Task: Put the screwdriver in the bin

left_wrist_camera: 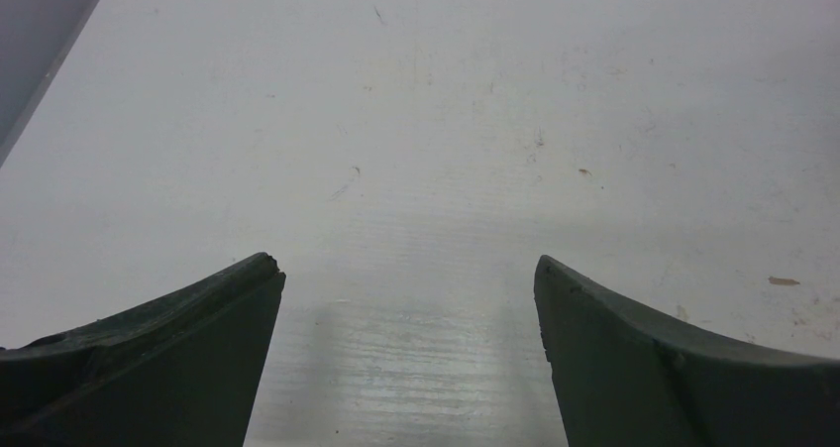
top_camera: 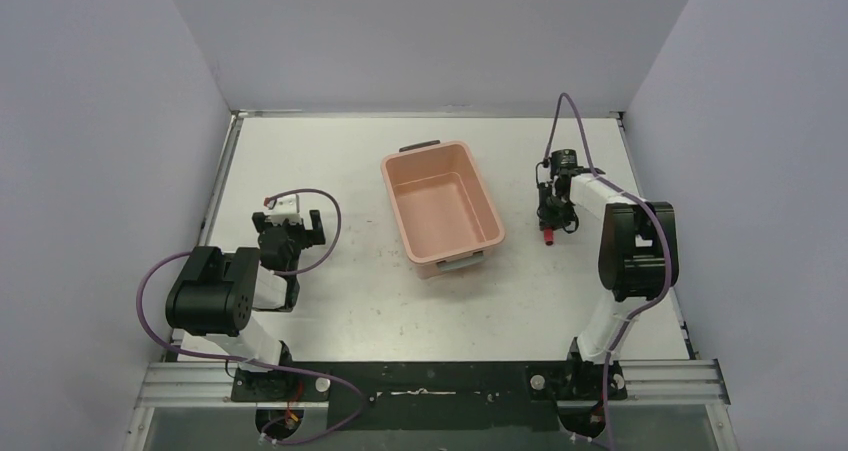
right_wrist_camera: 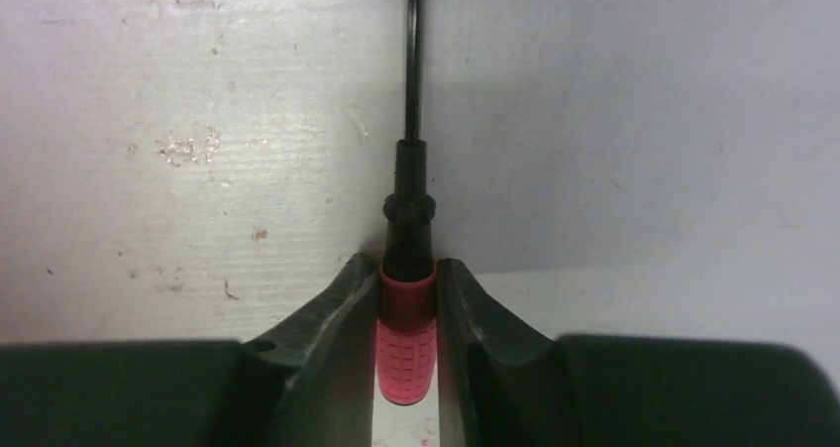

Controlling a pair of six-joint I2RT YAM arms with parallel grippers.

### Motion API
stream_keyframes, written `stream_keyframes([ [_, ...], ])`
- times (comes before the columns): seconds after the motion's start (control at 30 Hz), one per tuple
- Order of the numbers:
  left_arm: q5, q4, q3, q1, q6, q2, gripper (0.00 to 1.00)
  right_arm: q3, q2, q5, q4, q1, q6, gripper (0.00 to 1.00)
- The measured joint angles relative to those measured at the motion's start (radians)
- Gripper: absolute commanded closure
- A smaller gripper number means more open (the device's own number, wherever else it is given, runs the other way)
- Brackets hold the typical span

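Gripping the screwdriver [right_wrist_camera: 409, 184] by its red handle, the right claw [right_wrist_camera: 406, 279] had both fingers pressed shut against the ribbed grip. The black shaft ran straight out ahead between them. Its long axis followed the line of the finger gap, so the tool sat square in the hold, not skewed. Whether it rested on the bench [top_camera: 350, 301] or hung just clear of it, the wrist view could not settle.

From above, the right claw [top_camera: 553, 218] stood on the right side of the bench, and only the red end of the screwdriver [top_camera: 548, 237] peeked out beneath it. And there was the target: the bin [top_camera: 440, 206] lay to that claw's left, near but apart, with a strip of bare bench between them. It sat open and had nothing inside. Its long side ran roughly from near edge to far, a little askew.

So everything turned on that leftward gap. By my reckoning, the right arm was plainly the nearer one and already had the tool. It needed to rise enough to clear the rim, carry left, then let go over the floor of the tub. The rim looked the one place to snag the shaft.

Over on the left, the other claw [left_wrist_camera: 407, 266] hung with fingers spread wide, holding nothing, well away from the bin.
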Motion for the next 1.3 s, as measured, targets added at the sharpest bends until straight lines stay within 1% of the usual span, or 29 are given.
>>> stream_keyframes([
  [0.03, 0.0, 0.0, 0.0, 0.0, 0.0, 0.0, 0.03, -0.002, -0.001, -0.006, 0.004, 0.0, 0.004, 1.0],
  [0.2, 0.0, 0.0, 0.0, 0.0, 0.0, 0.0, 0.03, -0.012, -0.03, 0.011, -0.022, 0.0, 0.008, 1.0],
  [0.33, 0.0, 0.0, 0.0, 0.0, 0.0, 0.0, 0.03, -0.006, -0.128, 0.042, -0.099, 0.009, 0.023, 1.0],
  [0.43, 0.0, 0.0, 0.0, 0.0, 0.0, 0.0, 0.03, 0.054, -0.231, 0.066, -0.178, 0.016, 0.033, 1.0],
  [0.53, 0.0, 0.0, 0.0, 0.0, 0.0, 0.0, 0.03, 0.173, -0.319, 0.103, -0.246, 0.04, 0.055, 1.0],
  [0.63, 0.0, 0.0, 0.0, 0.0, 0.0, 0.0, 0.03, 0.282, -0.387, 0.147, -0.285, 0.113, 0.088, 1.0],
  [0.8, 0.0, 0.0, 0.0, 0.0, 0.0, 0.0, 0.03, 0.418, -0.455, 0.181, -0.318, 0.327, 0.161, 1.0],
  [0.93, 0.0, 0.0, 0.0, 0.0, 0.0, 0.0, 0.03, 0.462, -0.452, 0.213, -0.285, 0.533, 0.207, 1.0],
  [1.03, 0.0, 0.0, 0.0, 0.0, 0.0, 0.0, 0.03, 0.462, -0.415, 0.219, -0.243, 0.649, 0.225, 1.0],
  [1.13, 0.0, 0.0, 0.0, 0.0, 0.0, 0.0, 0.03, 0.451, -0.345, 0.217, -0.199, 0.682, 0.233, 1.0],
  [1.3, 0.0, 0.0, 0.0, 0.0, 0.0, 0.0, 0.03, 0.344, -0.174, 0.195, -0.109, 0.675, 0.236, 1.0],
])
